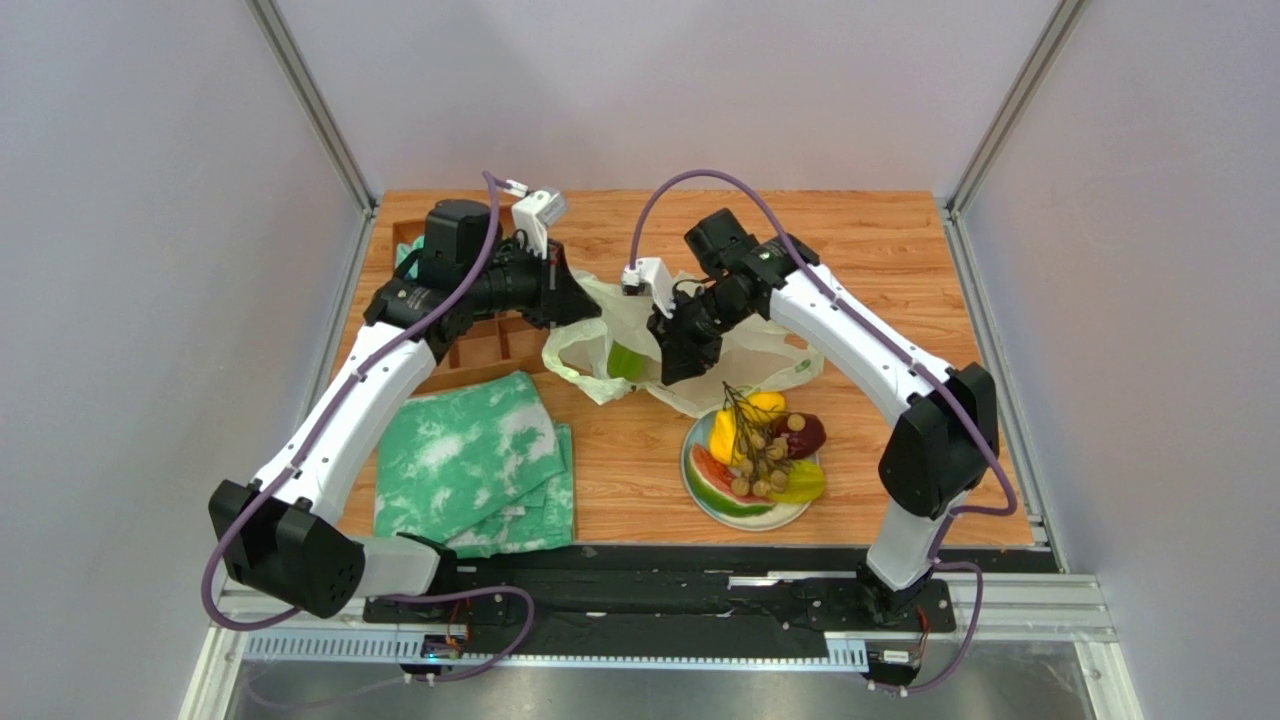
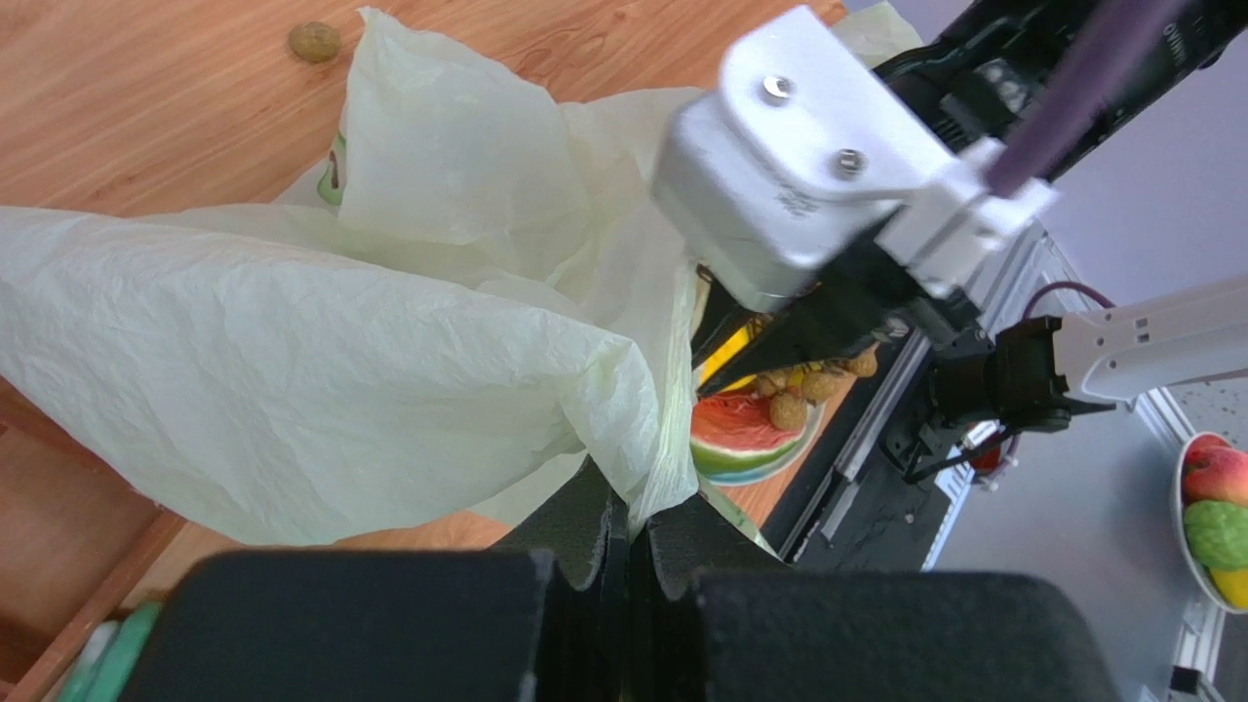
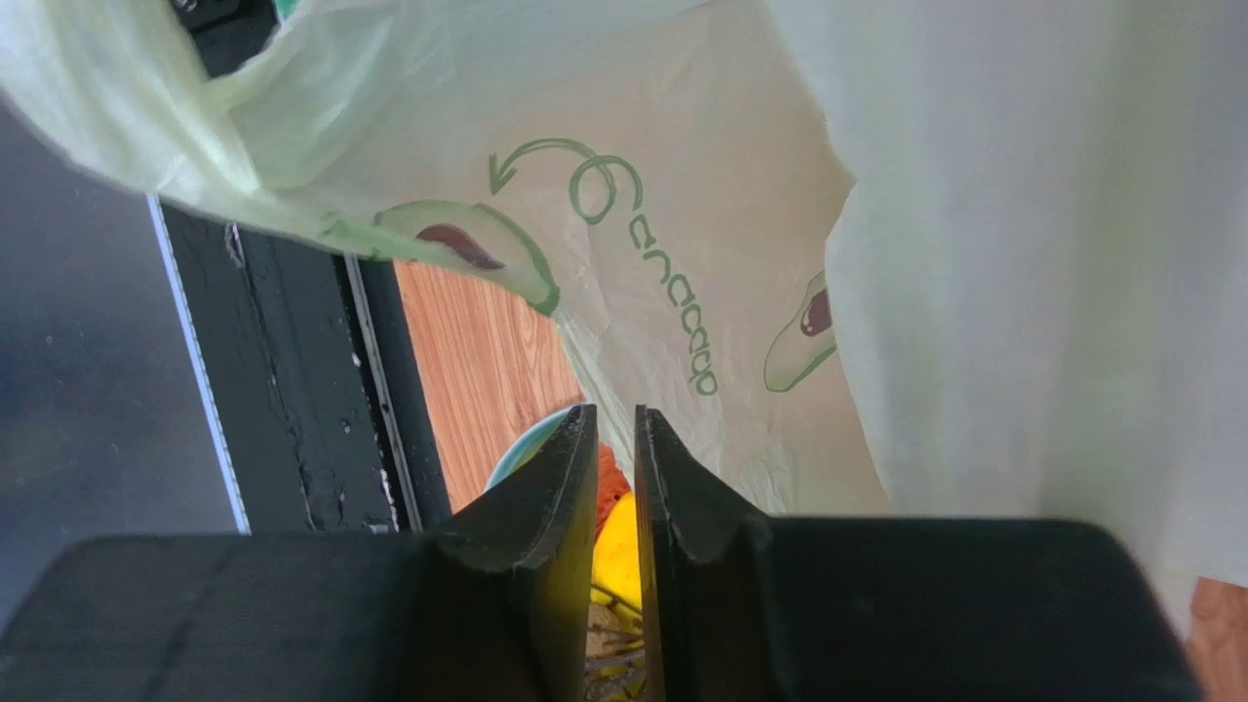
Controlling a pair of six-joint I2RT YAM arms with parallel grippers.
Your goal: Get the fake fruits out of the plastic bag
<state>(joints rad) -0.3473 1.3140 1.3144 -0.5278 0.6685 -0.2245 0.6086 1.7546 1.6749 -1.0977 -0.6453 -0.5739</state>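
The pale yellow-green plastic bag lies crumpled at the table's middle, its mouth held up. My left gripper is shut on the bag's edge, with thin plastic pinched between the pads. My right gripper hovers at the bag's right side; in the right wrist view its jaws are nearly closed with a thin gap and nothing between them. A green fruit shows inside the bag. The plate holds yellow fruits, a dark red plum, a watermelon slice and a bunch of brown balls.
A green-and-white cloth lies folded at the front left. A wooden compartment box stands under the left arm. One loose brown ball lies on the table beyond the bag. The black rail runs along the near edge.
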